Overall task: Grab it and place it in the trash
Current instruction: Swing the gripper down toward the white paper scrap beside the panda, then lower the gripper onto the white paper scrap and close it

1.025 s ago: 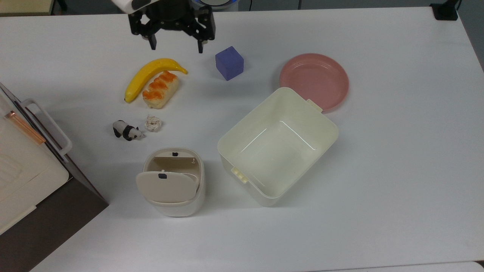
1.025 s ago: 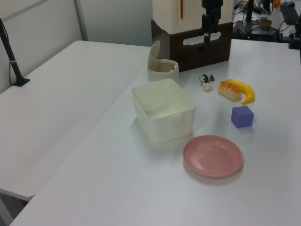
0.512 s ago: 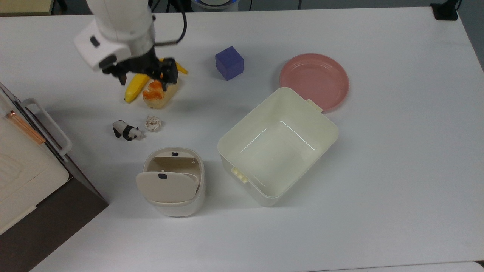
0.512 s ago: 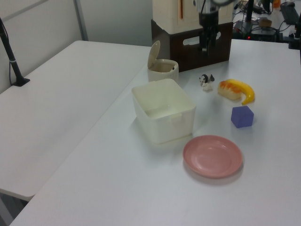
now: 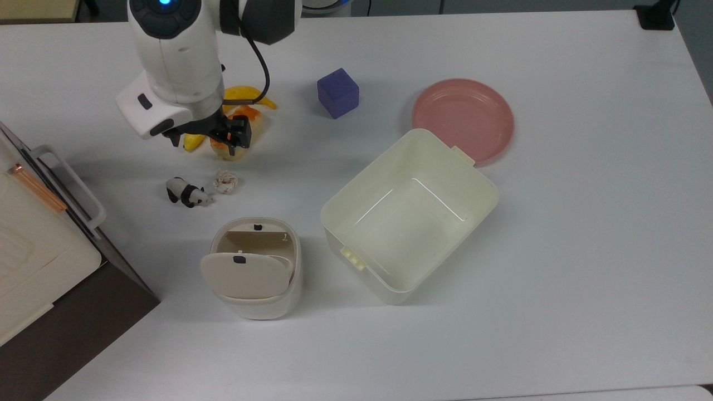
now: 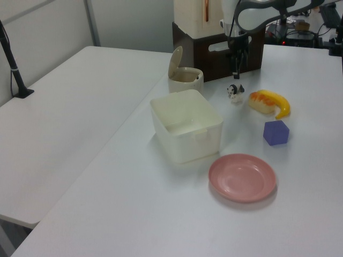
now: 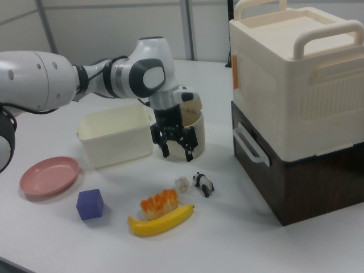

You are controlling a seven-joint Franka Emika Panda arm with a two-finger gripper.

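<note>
Since half a second ago the gripper (image 5: pixel 207 142) has moved down the top view toward the wad (image 5: pixel 226 181), now over the near end of the banana (image 5: pixel 245 96) and bread (image 5: pixel 249 115); a second ago it sat at the table's far edge. Nothing else has shifted.

Arm pose: white wrist (image 5: pixel 170 61) points straight down, black fingers hang vertical; in the right view the forearm comes in from the right view's left, bends at the elbow, and the gripper (image 7: pixel 178 149) hangs in front of the bin (image 7: pixel 195 129), above the table (image 5: pixel 557 223). Fingers spread apart, holding nothing (clearest in the right view). In the left view the gripper (image 6: pixel 235 68) hangs above the panda (image 6: pixel 233 91).

Wad lies on the table, untouched, just beside the panda (image 5: pixel 186 192) on the top view's right, between the bread and the bin (image 5: pixel 253 268). In the right view the wad (image 7: pixel 182 183) sits below the gripper, next to the panda (image 7: pixel 203 184), apart from it.

Bin stands upright, flap tilted open, dark mark on it. Tub (image 5: pixel 409 214) beside it on the top view's right, plate (image 5: pixel 462 118) touching the tub's far corner, cube (image 5: pixel 337 92) near the banana. Crate (image 7: pixel 298 74) stacked on a dark box (image 7: pixel 296 176) at the right view's right.
</note>
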